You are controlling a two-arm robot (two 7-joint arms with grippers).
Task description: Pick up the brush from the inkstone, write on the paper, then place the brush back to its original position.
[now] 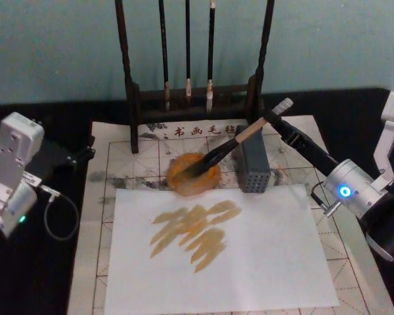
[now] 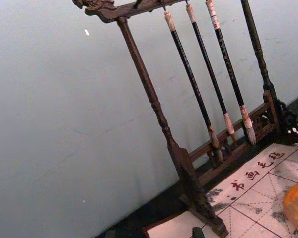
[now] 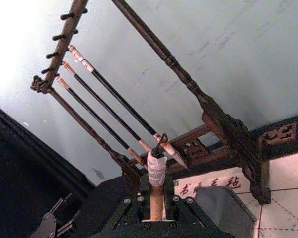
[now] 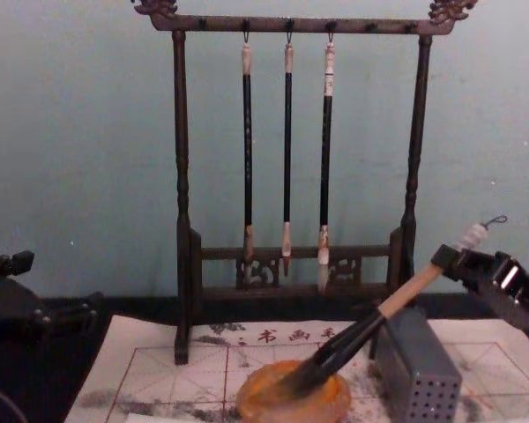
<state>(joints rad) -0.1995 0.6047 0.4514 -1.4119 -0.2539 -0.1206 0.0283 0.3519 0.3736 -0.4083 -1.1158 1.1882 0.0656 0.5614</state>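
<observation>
The brush (image 1: pixel 249 133) slants from the round orange-brown inkstone (image 1: pixel 184 184) up to the right, its dark bristles in the dish. My right gripper (image 1: pixel 274 120) is shut on the tan handle just below the white end. From the chest, the brush (image 4: pixel 410 291) runs from the inkstone (image 4: pixel 256 401) over the grey block's corner to the right gripper (image 4: pixel 448 260). In the right wrist view the white end with its cord loop (image 3: pixel 156 171) sticks out between the fingers. The red-grid paper (image 1: pixel 118 157) lies under everything. My left gripper (image 1: pixel 79 156) is parked off the paper's left edge.
A plain white sheet (image 1: pixel 249 262) with tan brush strokes (image 1: pixel 194 230) covers the near part of the paper. The grey holed block (image 1: pixel 253 167) stands right of the inkstone. A dark wooden stand (image 4: pixel 181 176) with three slim hanging brushes (image 4: pixel 286 150) stands at the back.
</observation>
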